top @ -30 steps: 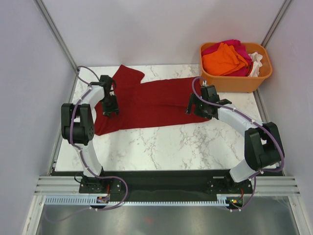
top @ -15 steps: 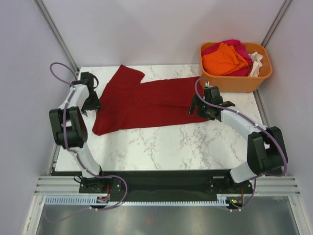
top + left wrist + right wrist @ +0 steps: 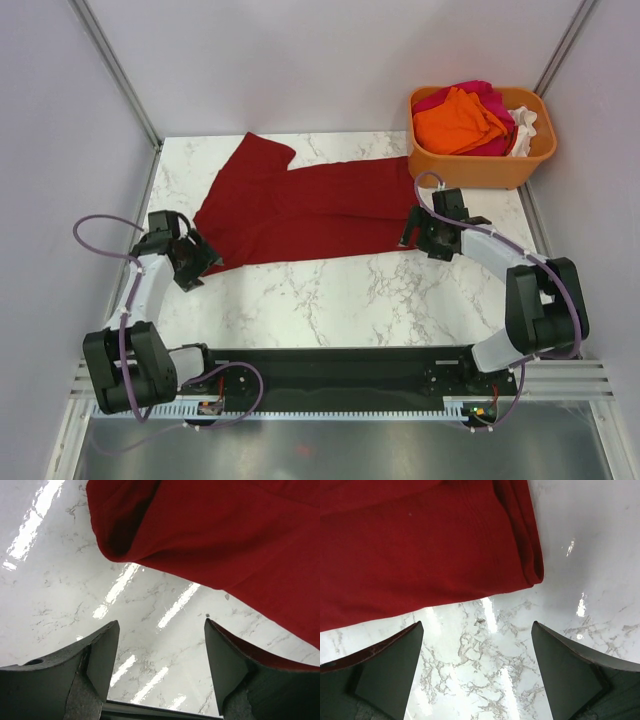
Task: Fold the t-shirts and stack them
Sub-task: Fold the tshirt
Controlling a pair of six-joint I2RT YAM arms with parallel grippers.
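Observation:
A dark red t-shirt (image 3: 300, 205) lies folded lengthwise across the far half of the marble table. My left gripper (image 3: 200, 262) is open and empty just off the shirt's near left corner; that corner (image 3: 165, 535) fills the top of the left wrist view. My right gripper (image 3: 418, 238) is open and empty at the shirt's near right corner, whose folded edge (image 3: 520, 545) shows in the right wrist view. Orange (image 3: 458, 120), magenta-pink (image 3: 480, 95) and white (image 3: 524, 128) shirts lie heaped in the orange tub.
The orange plastic tub (image 3: 480, 165) stands at the table's far right corner, close behind my right arm. Bare marble (image 3: 330, 300) runs along the near half of the table. Frame posts stand at the far corners.
My left arm swung from the shirt's far left edge down to its near left corner. My right gripper slid a little right and nearer, off the cloth. The shirt's left end has shifted slightly.

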